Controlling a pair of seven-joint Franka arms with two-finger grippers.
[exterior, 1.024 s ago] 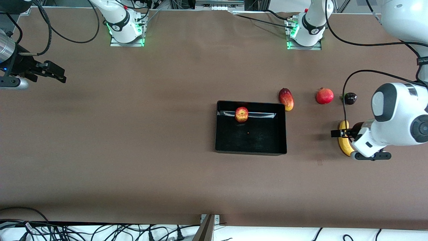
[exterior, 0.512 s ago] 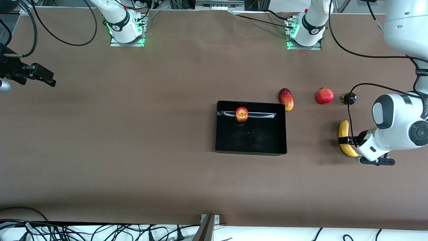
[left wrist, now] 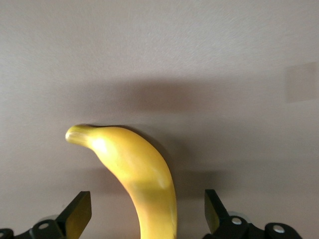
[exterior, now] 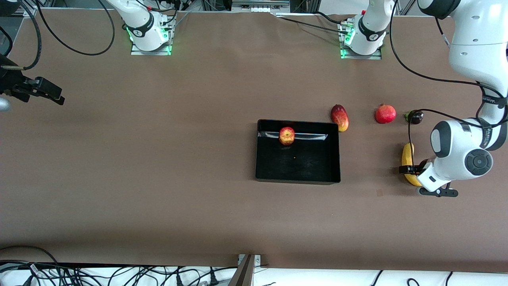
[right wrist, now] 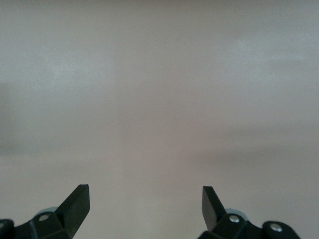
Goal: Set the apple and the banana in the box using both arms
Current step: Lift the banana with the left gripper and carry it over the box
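The long curved yellow banana point(exterior: 407, 159) is lying on the brown surface point(exterior: 158, 178) toward the left arm's end, at about 3 o'clock from the shallow black plastic box point(exterior: 297, 174) and well apart from it. The small red-and-yellow apple point(exterior: 286, 136) is already sitting inside the box, near its 12 o'clock wall. The left tool point(left wrist: 144, 219) is straddling the banana with its fingers point(left wrist: 77, 214) spread wide, not touching the peel. The banana appears roughly centred between them but curving away, so closing here is risking a pivot or a slip out of the grip. The right tool point(right wrist: 144, 214) is waiting, spread wide, over bare surface at the right arm's end.
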